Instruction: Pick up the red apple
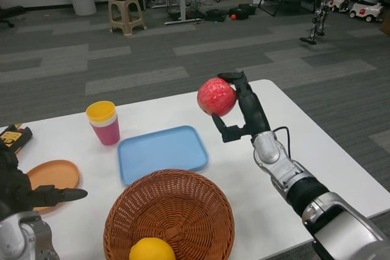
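The red apple [216,97] is up in the air above the white table [286,144], right of the blue tray. My right hand [241,111] grips it from the right side, fingers wrapped over its top and thumb below. My left hand [27,193] rests low at the left edge over the orange plate, fingers loosely apart, holding nothing.
A blue tray [162,152] lies mid-table. A wicker basket [169,214] with a yellow fruit [152,250] sits at the front. Stacked yellow and pink cups [104,122] stand at the left, an orange plate [55,176] beside them. A yellow-black device [13,137] is at far left.
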Robot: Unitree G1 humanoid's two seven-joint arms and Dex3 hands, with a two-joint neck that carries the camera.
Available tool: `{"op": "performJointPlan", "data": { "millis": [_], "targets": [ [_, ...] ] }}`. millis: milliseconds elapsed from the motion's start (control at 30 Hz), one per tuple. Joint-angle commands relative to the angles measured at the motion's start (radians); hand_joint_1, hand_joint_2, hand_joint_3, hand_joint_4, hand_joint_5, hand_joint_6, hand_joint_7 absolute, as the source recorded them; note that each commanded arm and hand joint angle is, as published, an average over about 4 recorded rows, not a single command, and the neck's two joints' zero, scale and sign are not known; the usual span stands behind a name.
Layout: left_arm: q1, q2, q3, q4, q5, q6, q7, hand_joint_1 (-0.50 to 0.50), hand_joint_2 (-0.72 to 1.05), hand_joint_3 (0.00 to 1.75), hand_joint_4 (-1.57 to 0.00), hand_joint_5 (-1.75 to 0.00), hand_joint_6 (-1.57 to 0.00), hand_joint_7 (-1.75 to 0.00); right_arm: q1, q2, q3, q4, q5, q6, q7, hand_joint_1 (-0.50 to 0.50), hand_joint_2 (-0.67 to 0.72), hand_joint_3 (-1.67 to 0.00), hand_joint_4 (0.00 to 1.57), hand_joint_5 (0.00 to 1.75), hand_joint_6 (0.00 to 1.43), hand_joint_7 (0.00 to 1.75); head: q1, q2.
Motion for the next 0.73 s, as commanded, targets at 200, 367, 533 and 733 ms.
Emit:
{"op": "performJointPlan", "data": {
  "millis": [200,367,533,733],
  "targets": [
    [-0.015,0.001,-0.038,0.002,0.004,0.008,-0.001,-0.50,-0.64,0.09,0.00,0.00,0.00,0.00,0.024,-0.010,0.009,-0.033,0.025,-0.032,-0.015,-0.50,-0.48,-1.59,1.57,1.65,1.20,1.64,0.091,-0.001],
    [-0.021,0.008,-0.071,0.000,0.008,0.024,-0.016,-0.50,-0.64,0.09,0.00,0.00,0.00,0.00,0.037,-0.009,0.006,-0.044,0.032,-0.039,-0.019,-0.47,-0.48,-1.59,1.54,1.65,1.20,1.66,0.112,0.006],
    [-0.017,0.011,-0.068,-0.007,0.014,0.035,-0.028,-0.50,-0.64,0.09,0.00,0.00,0.00,0.00,0.042,-0.011,0.005,-0.049,0.037,-0.044,-0.024,-0.48,-0.48,-1.59,1.54,1.65,1.20,1.68,0.100,0.013],
    [-0.008,0.009,-0.055,-0.012,0.013,0.035,-0.028,-0.50,-0.64,0.09,0.00,0.00,0.00,0.00,0.042,-0.011,0.004,-0.049,0.042,-0.052,-0.029,-0.49,-0.48,-1.59,1.54,1.65,1.20,1.65,0.099,0.014]
  ]
}}
